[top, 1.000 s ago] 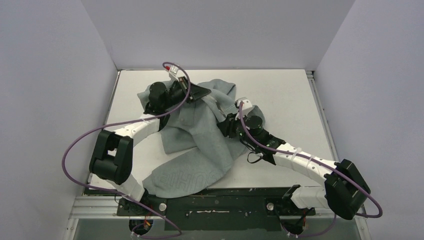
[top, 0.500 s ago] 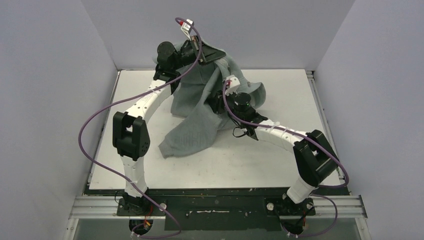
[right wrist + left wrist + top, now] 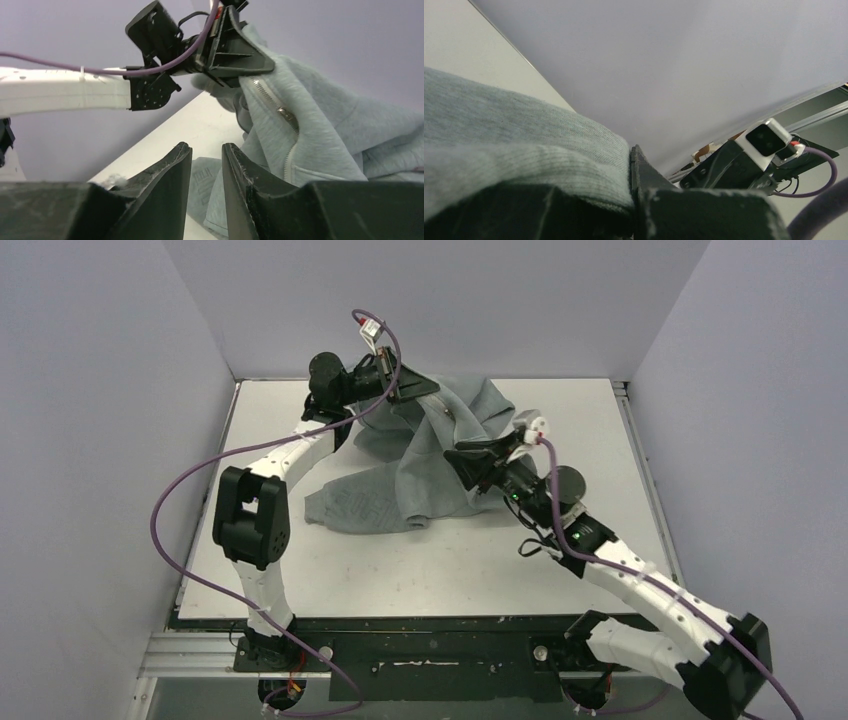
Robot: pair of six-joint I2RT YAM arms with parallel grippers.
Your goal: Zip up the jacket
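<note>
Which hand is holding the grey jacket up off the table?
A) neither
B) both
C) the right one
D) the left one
D: the left hand is clamped on the raised edge of the jacket, while the right hand has its fingers apart with nothing between them.

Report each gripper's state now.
Left gripper: shut on the jacket, holding part of it raised.
Right gripper: slightly open, holding nothing.
</note>
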